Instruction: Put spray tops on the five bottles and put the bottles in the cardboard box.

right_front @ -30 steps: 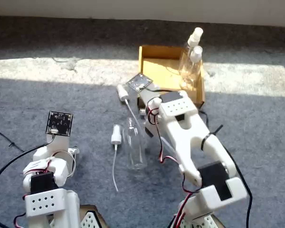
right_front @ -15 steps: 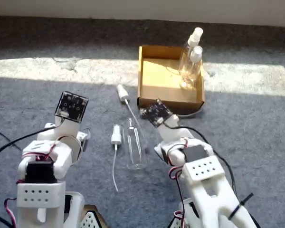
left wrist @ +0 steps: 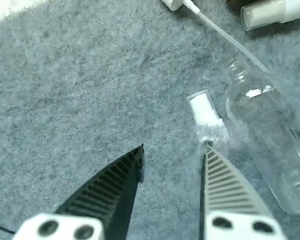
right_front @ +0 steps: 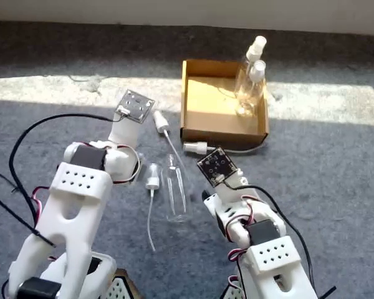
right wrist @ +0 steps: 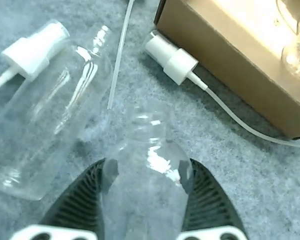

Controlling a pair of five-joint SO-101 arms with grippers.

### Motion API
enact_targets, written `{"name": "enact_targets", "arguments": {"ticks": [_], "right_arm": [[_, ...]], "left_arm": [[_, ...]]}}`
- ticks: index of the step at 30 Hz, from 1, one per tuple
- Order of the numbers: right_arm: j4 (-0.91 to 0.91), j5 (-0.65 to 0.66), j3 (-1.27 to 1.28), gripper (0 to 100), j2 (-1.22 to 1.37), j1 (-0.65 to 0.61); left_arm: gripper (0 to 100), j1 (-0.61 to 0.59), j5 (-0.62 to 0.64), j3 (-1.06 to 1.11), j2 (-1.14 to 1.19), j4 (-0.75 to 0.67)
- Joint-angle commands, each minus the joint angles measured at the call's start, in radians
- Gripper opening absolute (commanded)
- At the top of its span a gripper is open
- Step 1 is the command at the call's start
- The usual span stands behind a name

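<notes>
My left gripper (left wrist: 173, 150) is open just above the carpet, one fingertip beside a white spray top (left wrist: 206, 112) that lies next to a capless clear bottle (left wrist: 270, 130). In the high view this spray top (right_front: 151, 176) and the lying bottle (right_front: 176, 193) sit between the two arms. My right gripper (right wrist: 146, 170) is shut on a second capless bottle (right wrist: 150, 150), held low near the lying bottle (right wrist: 45, 115). Another spray top (right wrist: 170, 57) lies against the front of the cardboard box (right_front: 221, 99). Two capped bottles (right_front: 249, 81) stand in the box's far right corner.
A third spray top (right_front: 161, 120) with a long tube lies left of the box. The tube of the spray top by the box trails along its front wall (right wrist: 230, 75). Grey carpet stretches open to the left and right of the arms.
My left arm swung forward from the near left to the spray top beside the lying bottle. My right arm drew back from the box toward the near side.
</notes>
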Motion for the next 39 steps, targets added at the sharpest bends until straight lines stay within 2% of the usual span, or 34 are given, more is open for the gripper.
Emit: {"name": "enact_targets", "arguments": {"ticks": [1,14,21,26,39], "right_arm": [[-0.047,-0.009,0.021,0.4,-0.015,0.013],[-0.047,-0.011,0.031,0.4,-0.015,0.013],[-0.045,-0.011,0.031,0.4,-0.015,0.013],[-0.045,-0.011,0.031,0.4,-0.015,0.013],[-0.045,-0.011,0.031,0.4,-0.015,0.013]], "left_arm": [[18,0.019,0.055,-0.050,0.074,-0.060],[18,0.113,0.074,-0.036,0.182,-0.103],[18,0.113,0.075,0.050,0.182,-0.262],[18,0.113,0.075,0.067,0.183,-0.310],[18,0.114,0.075,0.073,0.183,-0.322]]}}
